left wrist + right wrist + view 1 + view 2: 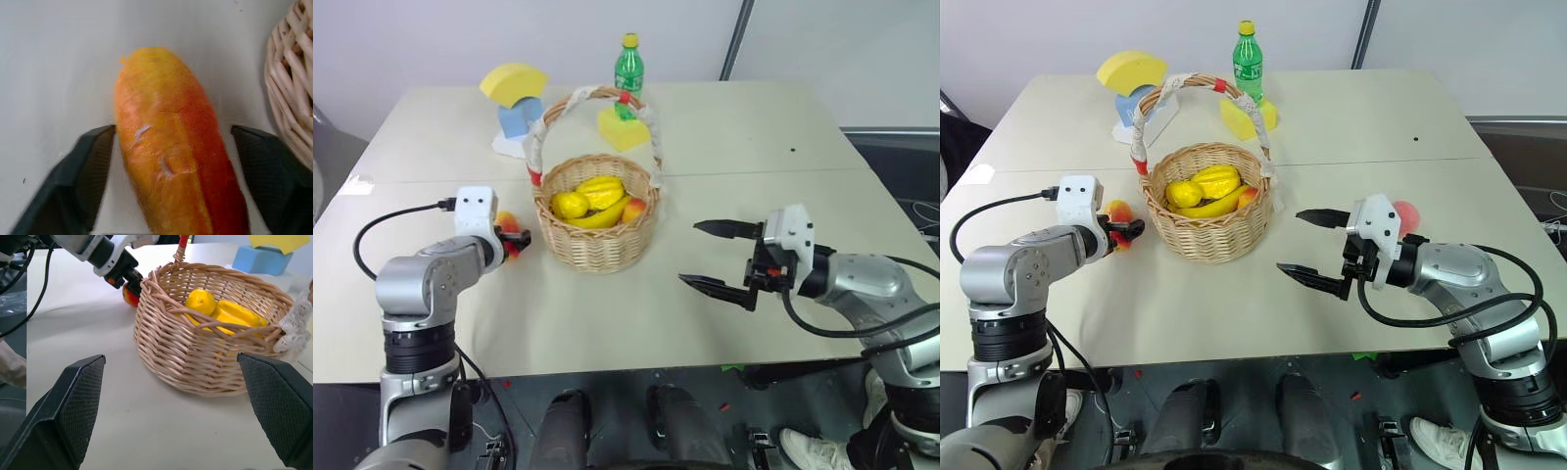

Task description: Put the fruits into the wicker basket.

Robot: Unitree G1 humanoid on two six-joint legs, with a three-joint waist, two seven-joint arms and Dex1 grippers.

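Note:
The red-and-yellow mango (166, 147) lies on the table just left of the wicker basket (597, 250). My left gripper (516, 240) is down at the mango with one black finger on each side. One finger is at the skin and a narrow gap shows at the other finger (264, 166). The pink peach (1407, 213) rests on the table, peeking out behind my right wrist. My right gripper (690, 253) hovers open and empty to the right of the basket, pointing toward it. The basket holds a banana, a lemon and a ridged yellow fruit (599, 189).
A green bottle (628, 67) stands at the far edge behind the basket's arched handle (592, 95). A yellow foam block (513, 80) and a blue block (520, 117) sit at the back left. Another yellow block (623, 127) is behind the basket.

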